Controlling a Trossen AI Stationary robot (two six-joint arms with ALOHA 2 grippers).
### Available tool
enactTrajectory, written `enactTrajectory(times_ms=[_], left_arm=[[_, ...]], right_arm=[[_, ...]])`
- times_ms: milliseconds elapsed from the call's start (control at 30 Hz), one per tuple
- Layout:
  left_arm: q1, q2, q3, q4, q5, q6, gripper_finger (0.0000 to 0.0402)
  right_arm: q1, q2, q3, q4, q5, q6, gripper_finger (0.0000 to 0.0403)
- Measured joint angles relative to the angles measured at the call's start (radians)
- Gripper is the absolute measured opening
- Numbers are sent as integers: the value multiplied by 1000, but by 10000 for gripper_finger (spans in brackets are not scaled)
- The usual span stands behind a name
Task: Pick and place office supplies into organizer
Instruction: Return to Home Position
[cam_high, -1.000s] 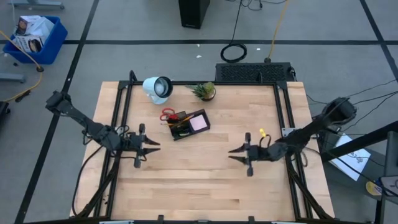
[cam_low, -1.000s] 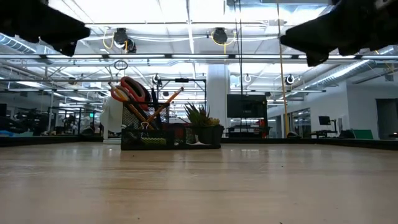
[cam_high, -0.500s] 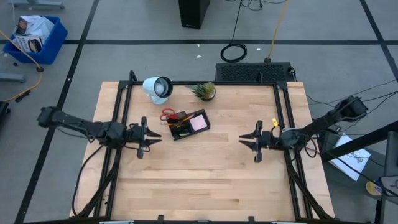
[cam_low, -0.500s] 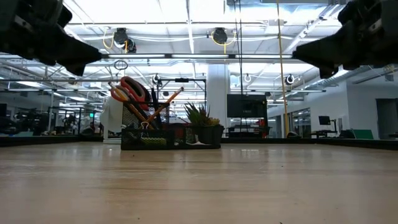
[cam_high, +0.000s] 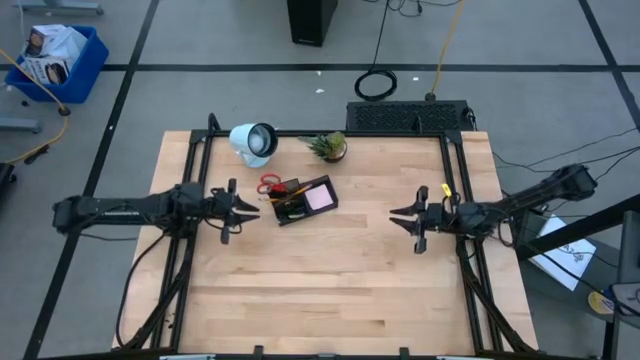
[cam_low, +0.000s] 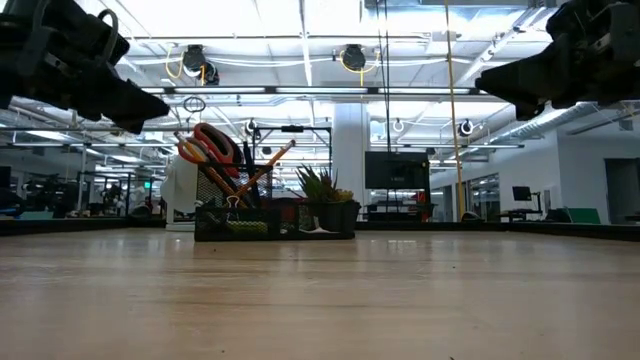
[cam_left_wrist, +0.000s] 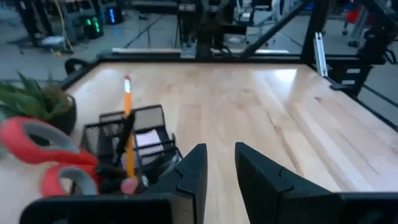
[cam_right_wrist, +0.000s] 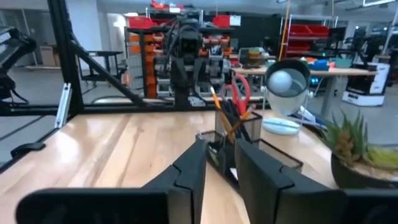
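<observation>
The black mesh organizer (cam_high: 303, 200) stands on the wooden table at centre left. In it are the red-handled scissors (cam_high: 270, 185), standing with handles up (cam_low: 215, 145), several pens and pencils (cam_left_wrist: 127, 118) and the pale pink sticky-note pad (cam_high: 318, 198). My left gripper (cam_high: 255, 207) hovers just left of the organizer, fingers pointing at it, narrowly open and empty (cam_left_wrist: 221, 149). My right gripper (cam_high: 393, 216) hovers to the organizer's right, also pointing toward it, narrowly open and empty (cam_right_wrist: 219, 144). Both are above the table in the low view.
A white round lamp (cam_high: 252, 140) and a small potted green plant (cam_high: 328, 147) stand near the table's far edge behind the organizer. A black unit with cables (cam_high: 410, 115) sits beyond the far edge. Bare wood spreads over the near half of the table (cam_high: 320, 290).
My left gripper has gone toward the table's far edge and now points level at the organizer's left end. My right gripper has drawn back toward the table's right and far edges. Both stay empty. The organizer and its contents have not moved.
</observation>
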Motion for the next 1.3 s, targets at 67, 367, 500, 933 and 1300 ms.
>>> enactTrajectory(times_ms=[67, 367, 500, 933, 1300], left_arm=[[22, -43, 0, -31, 14, 9, 88], [61, -318, 1, -241, 16, 13, 88], [60, -379, 7, -343, 16, 17, 88], [49, -365, -13, -360, 49, 34, 88], [47, -271, -13, -359, -53, -17, 88]], right_arm=[[0, -62, 0, -80, 0, 12, 77], [0, -242, -1, -277, -1, 36, 77], [0, -275, -1, -328, -2, 56, 77], [1, -326, -2, -465, 1, -4, 77], [0, -319, -3, -575, 1, 85, 77]])
